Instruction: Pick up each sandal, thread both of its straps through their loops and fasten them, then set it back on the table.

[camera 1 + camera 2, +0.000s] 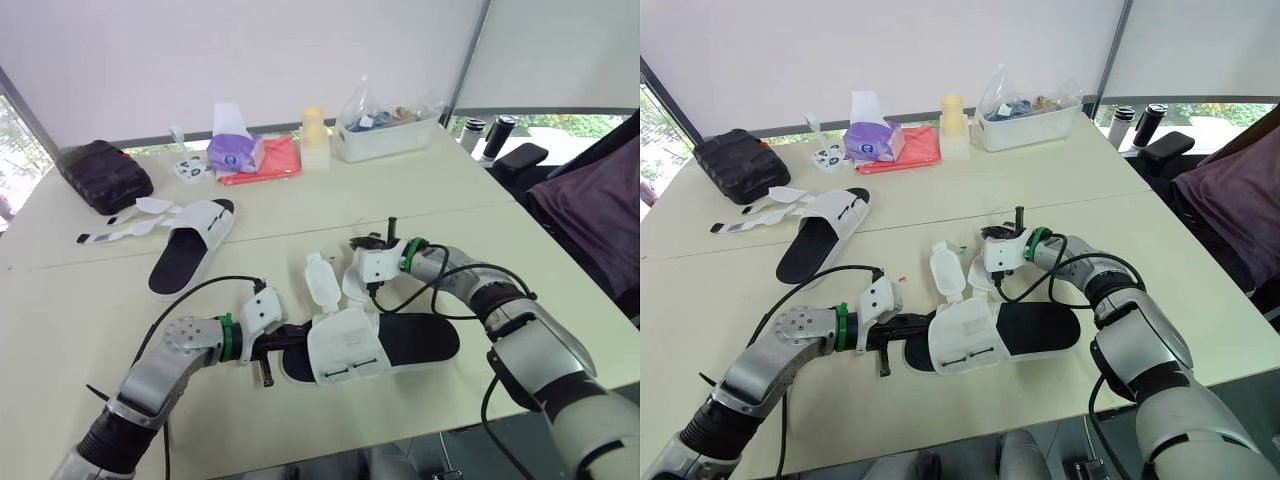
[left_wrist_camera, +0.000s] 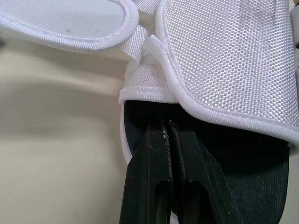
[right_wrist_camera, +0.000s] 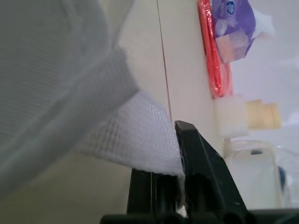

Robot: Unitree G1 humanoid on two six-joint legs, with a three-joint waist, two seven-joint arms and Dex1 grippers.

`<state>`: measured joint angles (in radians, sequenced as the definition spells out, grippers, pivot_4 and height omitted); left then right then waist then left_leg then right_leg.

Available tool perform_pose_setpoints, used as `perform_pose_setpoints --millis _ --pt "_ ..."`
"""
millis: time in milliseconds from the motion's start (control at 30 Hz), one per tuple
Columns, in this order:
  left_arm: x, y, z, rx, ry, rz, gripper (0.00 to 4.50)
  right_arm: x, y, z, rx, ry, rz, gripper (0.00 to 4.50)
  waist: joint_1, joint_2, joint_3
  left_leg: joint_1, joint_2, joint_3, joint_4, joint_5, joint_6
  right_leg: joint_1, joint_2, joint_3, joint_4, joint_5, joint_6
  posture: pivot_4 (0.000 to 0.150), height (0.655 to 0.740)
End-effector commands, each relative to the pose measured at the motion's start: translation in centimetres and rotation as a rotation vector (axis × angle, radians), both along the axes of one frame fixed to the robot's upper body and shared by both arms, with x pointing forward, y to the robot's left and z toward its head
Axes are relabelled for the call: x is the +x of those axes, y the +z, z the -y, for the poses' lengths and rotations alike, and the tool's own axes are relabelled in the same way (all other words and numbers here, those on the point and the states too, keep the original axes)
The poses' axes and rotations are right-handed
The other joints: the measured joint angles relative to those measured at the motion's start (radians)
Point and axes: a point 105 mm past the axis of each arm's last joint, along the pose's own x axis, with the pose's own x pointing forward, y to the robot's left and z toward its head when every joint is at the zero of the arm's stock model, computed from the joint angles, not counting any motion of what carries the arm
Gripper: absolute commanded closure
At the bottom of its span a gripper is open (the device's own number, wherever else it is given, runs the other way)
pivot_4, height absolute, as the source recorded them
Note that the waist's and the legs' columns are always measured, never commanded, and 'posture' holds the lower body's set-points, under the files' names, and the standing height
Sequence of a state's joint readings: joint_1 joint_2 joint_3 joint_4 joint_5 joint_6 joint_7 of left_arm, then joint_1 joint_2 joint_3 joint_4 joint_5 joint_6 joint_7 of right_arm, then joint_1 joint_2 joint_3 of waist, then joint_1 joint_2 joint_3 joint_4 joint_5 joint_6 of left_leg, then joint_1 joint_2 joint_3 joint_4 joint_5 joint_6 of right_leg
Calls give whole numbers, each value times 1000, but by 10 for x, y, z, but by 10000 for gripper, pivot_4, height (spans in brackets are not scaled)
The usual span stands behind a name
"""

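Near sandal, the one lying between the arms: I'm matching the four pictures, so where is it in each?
Left eye view: near sandal, lower centre.
Right eye view: lower centre.
Left wrist view: its white upper over the black footbed, close up.
Right wrist view: its white strap, close up.
Shared landmark: purple tissue pack, far behind it in both eye views, also in the right wrist view.

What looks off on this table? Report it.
Both sandals are undone: the far sandal has its straps splayed loose on the table, and the near sandal is unfastened too, one strap pinched in the right jaws. Nothing looks spilled or damaged.
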<state>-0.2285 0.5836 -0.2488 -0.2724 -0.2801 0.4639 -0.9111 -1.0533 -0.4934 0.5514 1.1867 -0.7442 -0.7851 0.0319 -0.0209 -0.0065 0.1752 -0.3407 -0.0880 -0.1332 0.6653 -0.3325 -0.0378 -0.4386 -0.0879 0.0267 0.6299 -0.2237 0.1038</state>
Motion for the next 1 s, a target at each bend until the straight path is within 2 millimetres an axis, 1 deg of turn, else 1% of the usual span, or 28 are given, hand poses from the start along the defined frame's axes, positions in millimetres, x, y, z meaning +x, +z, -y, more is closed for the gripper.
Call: perform_pose_setpoints --millis 33,67,133,233,267,300,367,400,433,467,567,667,733,767,800,867,900,933,1000 --pt "-5 2 3 -15 -8 -3 43761 4 35 -2 55 26 141 44156 0 0 0 0 0 0 0 0 0 0 0 0 0 0 0 1500 7400" --pt "-5 2 3 -15 -9 -6 43761 3 31 0 81 14 95 44156 0 0 0 0 0 0 0 0 0 0 0 0 0 0 0 1500 7400" --pt "-6 1 3 -15 -11 -9 43761 -4 15 1 87 38 -10 44156 -2 0 0 0 0 1 0 0 0 0 0 0 0 0 0 1500 7400" --pt "-6 1 4 -17 -14 -12 43761 -10 5 1 72 65 -74 44156 -3 0 0 0 0 1 0 0 0 0 0 0 0 0 0 1500 7400" --pt "-5 1 5 -18 -15 -13 43761 -12 -1 1 47 70 -96 38750 -3 0 0 0 0 1 0 0 0 0 0 0 0 0 0 1500 7400" --pt "-5 1 5 -18 -15 -13 43761 -13 -4 1 29 74 -111 36102 -3 0 0 0 0 1 0 0 0 0 0 0 0 0 0 1500 7400" --pt "-5 2 6 -20 -18 -14 43761 -11 -2 3 20 59 -86 25065 -4 0 0 0 0 1 0 0 0 0 0 0 0 0 0 1500 7400" --pt "-5 2 6 -21 -19 -14 43761 -9 -1 6 21 42 -84 20688 -4 0 0 0 0 1 0 0 0 0 0 0 0 0 0 1500 7400" --pt "-6 2 7 -22 -19 -14 43761 -8 1 11 19 29 -78 14890 -4 0 0 0 0 1 0 0 0 0 0 0 0 0 0 1500 7400" --pt "-6 2 7 -23 -19 -15 43761 -8 4 17 6 23 -71 10434 -3 0 0 0 0 1 0 0 0 0 0 0 0 0 0 1500 7400" --pt "-6 2 6 -23 -17 -16 43761 -10 15 40 -10 -1 -33 10434 7 0 0 0 0 0 0 0 0 0 0 0 0 0 0 1500 7400" --pt "-6 2 6 -25 -10 -17 43761 -14 24 77 65 -91 -82 10434 7 0 0 -1 -1 0 0 0 0 0 0 0 -1 0 0 1500 7400" --pt "-5 2 5 -26 -7 -17 43761 -18 25 98 180 -161 -174 10434 5 0 0 -1 0 0 0 0 0 1 0 0 -2 0 0 1500 7400" --pt "-5 2 5 -27 -4 -17 43761 -20 25 104 249 -185 -229 10434 3 0 0 0 0 0 -1 0 0 2 0 0 -2 0 0 1500 7400" --pt "-4 2 4 -28 -2 -16 43761 -20 26 109 367 -220 -301 10434 1 0 0 1 0 0 -1 0 1 4 0 0 -3 0 0 1500 7400" --pt "-3 2 4 -29 3 -15 43761 -22 29 109 617 -240 -466 10434 -5 0 0 2 1 1 0 -1 2 5 0 0 -3 0 0 1500 7400" --pt "-3 2 3 -29 4 -15 43761 -25 31 107 696 -234 -526 10434 -8 0 0 3 1 1 0 -2 4 5 0 0 -3 0 0 1500 7400" --pt "-3 2 3 -30 5 -15 43761 -27 33 102 815 -245 -623 10434 -10 0 0 3 2 0 0 -2 4 5 0 0 -3 0 0 1500 7400" --pt "-2 3 2 -29 7 -14 43761 -31 42 86 1156 -260 -910 10434 -12 1 0 3 2 -1 0 -3 5 5 0 0 -1 0 0 1500 7400"
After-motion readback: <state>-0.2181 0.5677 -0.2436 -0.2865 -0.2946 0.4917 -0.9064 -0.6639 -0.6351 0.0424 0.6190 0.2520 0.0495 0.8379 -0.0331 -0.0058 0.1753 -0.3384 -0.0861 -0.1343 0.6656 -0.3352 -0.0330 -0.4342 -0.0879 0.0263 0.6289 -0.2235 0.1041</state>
